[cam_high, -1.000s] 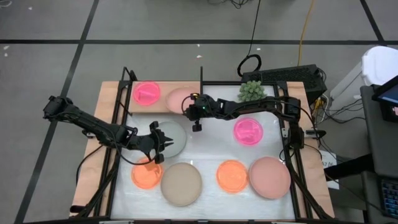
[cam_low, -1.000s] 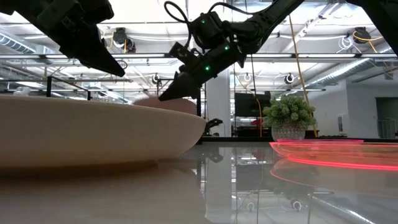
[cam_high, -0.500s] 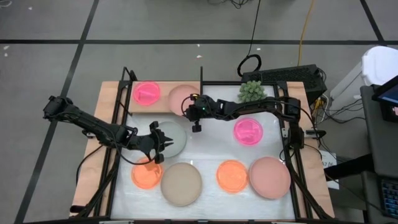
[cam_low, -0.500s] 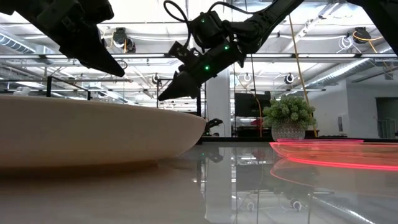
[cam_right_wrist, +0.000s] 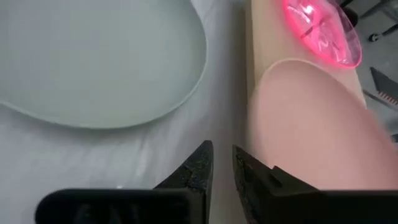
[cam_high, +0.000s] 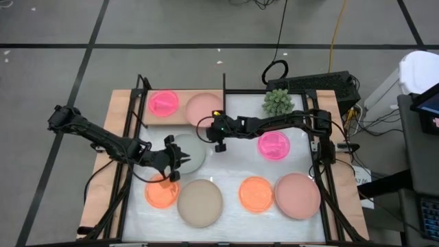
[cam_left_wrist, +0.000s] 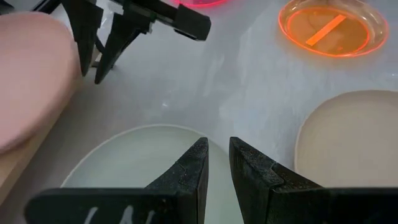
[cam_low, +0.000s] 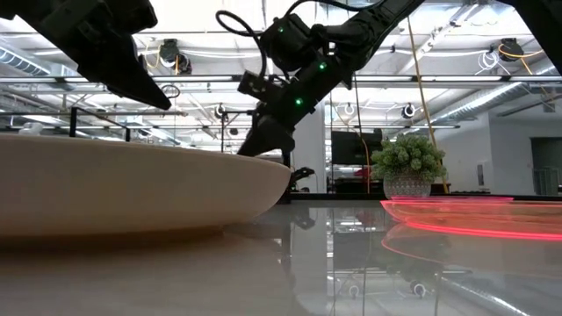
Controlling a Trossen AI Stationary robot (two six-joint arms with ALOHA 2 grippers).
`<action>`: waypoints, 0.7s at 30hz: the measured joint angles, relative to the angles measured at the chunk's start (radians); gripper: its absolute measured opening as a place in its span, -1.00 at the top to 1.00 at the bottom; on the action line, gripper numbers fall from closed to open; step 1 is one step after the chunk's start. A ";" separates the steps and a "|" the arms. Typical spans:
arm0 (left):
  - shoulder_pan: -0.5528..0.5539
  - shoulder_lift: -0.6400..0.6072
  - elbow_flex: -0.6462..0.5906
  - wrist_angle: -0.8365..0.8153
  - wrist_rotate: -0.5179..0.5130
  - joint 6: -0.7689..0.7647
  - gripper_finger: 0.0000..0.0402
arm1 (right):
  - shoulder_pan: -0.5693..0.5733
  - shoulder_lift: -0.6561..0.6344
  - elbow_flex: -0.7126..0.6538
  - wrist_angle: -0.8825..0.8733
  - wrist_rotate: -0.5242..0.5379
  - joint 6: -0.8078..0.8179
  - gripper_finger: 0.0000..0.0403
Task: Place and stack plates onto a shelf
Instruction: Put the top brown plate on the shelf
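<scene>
Fingers nearly closed, right gripper hovers beside shelf.

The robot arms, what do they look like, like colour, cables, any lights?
Both arms are dark, near black, built of jointed segments. Each ends in a two-finger end effector, the left and the right, with flat black fingers tapering to wedge-shaped tips. Black cables loop along the links. The right arm carries small green lights near its wrist; none show on the left.

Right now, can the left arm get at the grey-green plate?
Probably yes. The left tool hangs right over the grey-green plate, fingers nearly shut, and nothing lies on the plate. The right tool is beside it, apart.
</scene>
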 joint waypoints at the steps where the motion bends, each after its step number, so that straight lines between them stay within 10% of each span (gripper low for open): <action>1: -0.001 0.000 0.000 0.000 0.000 0.000 0.64 | 0.000 0.000 0.000 -0.003 0.003 0.000 0.80; 21: 0.094 0.000 -0.016 0.041 -0.215 0.161 0.64 | 0.094 -0.159 -0.001 -0.008 0.024 -0.006 0.90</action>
